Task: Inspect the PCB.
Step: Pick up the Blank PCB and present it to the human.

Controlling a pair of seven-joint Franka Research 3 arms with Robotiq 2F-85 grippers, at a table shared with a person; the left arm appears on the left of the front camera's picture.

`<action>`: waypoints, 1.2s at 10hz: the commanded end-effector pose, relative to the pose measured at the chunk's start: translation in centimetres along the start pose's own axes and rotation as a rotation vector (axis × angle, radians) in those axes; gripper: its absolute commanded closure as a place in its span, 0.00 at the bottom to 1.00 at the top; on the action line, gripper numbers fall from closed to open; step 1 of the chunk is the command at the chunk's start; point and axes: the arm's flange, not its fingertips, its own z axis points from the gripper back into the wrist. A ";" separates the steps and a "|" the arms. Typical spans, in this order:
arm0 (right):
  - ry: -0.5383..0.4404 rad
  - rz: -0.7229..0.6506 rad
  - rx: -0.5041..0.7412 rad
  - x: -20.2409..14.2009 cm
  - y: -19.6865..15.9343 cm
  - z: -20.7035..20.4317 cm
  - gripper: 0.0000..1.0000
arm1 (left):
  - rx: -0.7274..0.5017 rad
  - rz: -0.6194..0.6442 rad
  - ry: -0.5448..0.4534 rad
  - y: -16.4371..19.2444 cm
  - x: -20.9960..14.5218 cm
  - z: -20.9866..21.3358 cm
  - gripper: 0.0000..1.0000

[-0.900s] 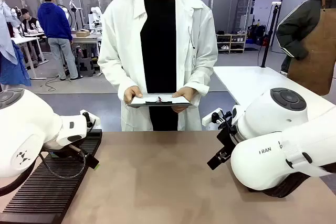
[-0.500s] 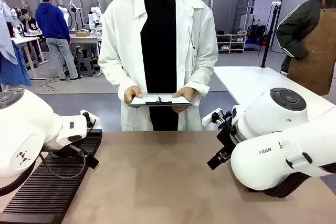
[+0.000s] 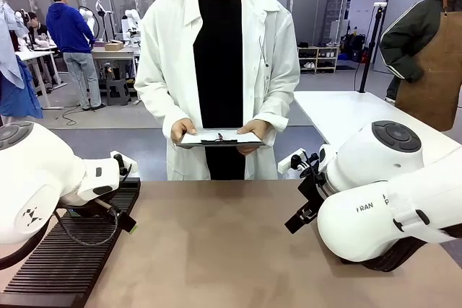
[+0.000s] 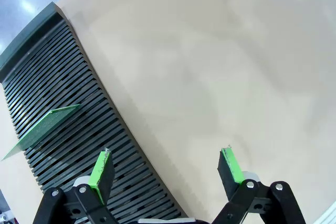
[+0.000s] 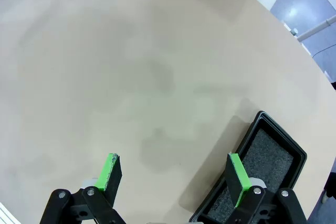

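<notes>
The green PCB stands on edge in a slot of the black ribbed rack, seen in the left wrist view to the left of my fingers. My left gripper is open above the rack's edge and the tan table, holding nothing. Over bare table, my right gripper is open and empty too. In the front view both white arms rest at the table's sides, and the rack lies under the left arm.
A person in a white coat stands at the far side holding a clipboard with both hands. A black foam-lined tray lies by my right gripper. The tan tabletop stretches between the arms.
</notes>
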 end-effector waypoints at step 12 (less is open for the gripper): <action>-0.011 -0.448 0.493 2.1 -13.5 11.0 0.00 | -0.617 0.265 -0.134 9.8 -1.2 12.1 0.00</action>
